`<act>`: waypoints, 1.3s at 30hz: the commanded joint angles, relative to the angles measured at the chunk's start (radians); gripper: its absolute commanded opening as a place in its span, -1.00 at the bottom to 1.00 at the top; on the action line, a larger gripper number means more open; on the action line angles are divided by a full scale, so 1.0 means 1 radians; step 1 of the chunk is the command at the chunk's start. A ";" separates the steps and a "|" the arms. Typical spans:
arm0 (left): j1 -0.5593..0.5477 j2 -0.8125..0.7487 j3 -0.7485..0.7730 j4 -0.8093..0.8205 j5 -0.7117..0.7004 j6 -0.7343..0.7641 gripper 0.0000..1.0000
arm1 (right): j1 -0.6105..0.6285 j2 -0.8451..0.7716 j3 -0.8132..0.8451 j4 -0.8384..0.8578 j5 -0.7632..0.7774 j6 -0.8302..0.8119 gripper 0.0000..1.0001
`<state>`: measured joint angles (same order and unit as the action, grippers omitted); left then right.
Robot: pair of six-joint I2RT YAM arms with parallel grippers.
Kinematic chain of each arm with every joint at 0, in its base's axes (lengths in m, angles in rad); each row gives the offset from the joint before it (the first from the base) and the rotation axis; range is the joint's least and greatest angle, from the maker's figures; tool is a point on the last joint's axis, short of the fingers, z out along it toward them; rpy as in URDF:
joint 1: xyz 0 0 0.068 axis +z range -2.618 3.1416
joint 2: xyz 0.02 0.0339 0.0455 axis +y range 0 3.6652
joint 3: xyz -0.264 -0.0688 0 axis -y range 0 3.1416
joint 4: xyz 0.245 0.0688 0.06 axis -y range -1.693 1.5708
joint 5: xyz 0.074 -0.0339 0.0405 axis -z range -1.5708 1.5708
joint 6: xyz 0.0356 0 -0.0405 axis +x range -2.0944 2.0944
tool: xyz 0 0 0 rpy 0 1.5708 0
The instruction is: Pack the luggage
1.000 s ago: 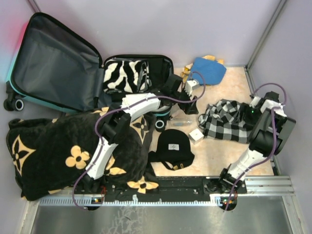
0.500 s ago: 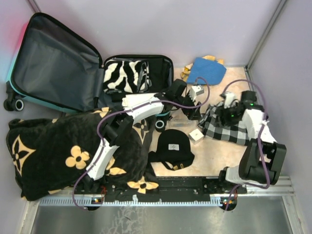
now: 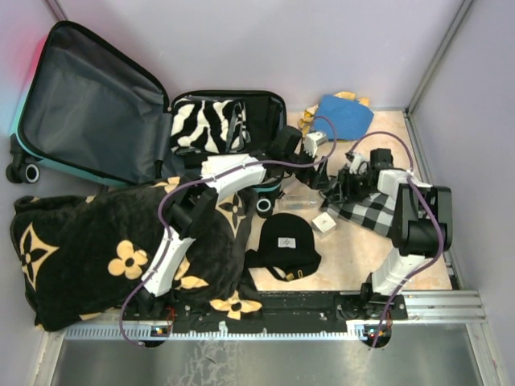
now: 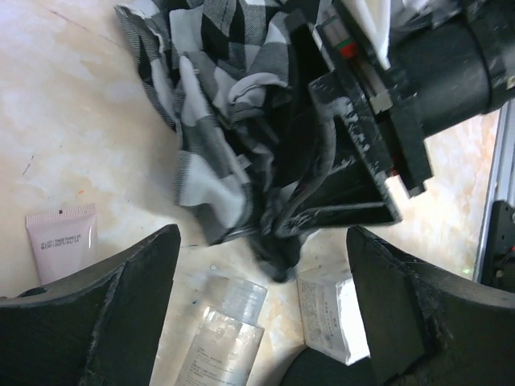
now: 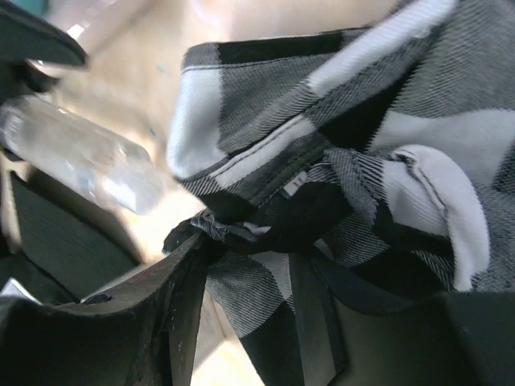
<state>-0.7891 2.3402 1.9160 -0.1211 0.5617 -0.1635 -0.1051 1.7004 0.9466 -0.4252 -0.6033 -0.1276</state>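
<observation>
Right gripper point(image 3: 339, 187): jaws opening at the 9 o'clock edge of the checked shirt point(image 3: 378, 211), cloth bunched between them. Left gripper point(image 4: 261, 249): jaws wide apart, over the clear bottle point(image 4: 221, 338). The luggage point(image 3: 88, 104) lies open at 10 o'clock on the counter point(image 3: 362, 257). Best lift high, so the trailing cloth clears bottle and left arm.

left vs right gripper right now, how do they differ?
The left gripper is open and holds nothing; the right gripper is opening around the plaid cloth. The left gripper hangs over the clear bottle; the right gripper has fabric bunched between its fingers. Both are at the same end of the cloth.
</observation>
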 commanded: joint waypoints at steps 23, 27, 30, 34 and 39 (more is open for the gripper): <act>-0.007 0.191 0.166 -0.006 -0.265 -0.270 0.94 | -0.565 -0.265 0.185 -0.395 0.307 -0.067 0.98; -0.015 0.209 0.162 -0.019 -0.255 -0.272 0.90 | -0.599 -0.169 0.179 -0.351 0.315 -0.052 0.98; -0.024 0.217 0.162 -0.022 -0.241 -0.256 0.84 | -0.600 -0.100 0.174 -0.312 0.282 -0.051 0.98; -0.034 0.229 0.166 -0.018 -0.237 -0.235 0.81 | -0.597 -0.001 0.176 -0.261 0.202 -0.011 0.91; -0.038 0.252 0.167 -0.015 -0.235 -0.213 0.69 | -0.558 0.067 0.144 -0.184 0.166 0.044 0.76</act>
<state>-0.8135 2.5317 2.0682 -0.1009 0.3244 -0.4057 -0.6945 1.7401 1.0939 -0.7010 -0.3870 -0.1352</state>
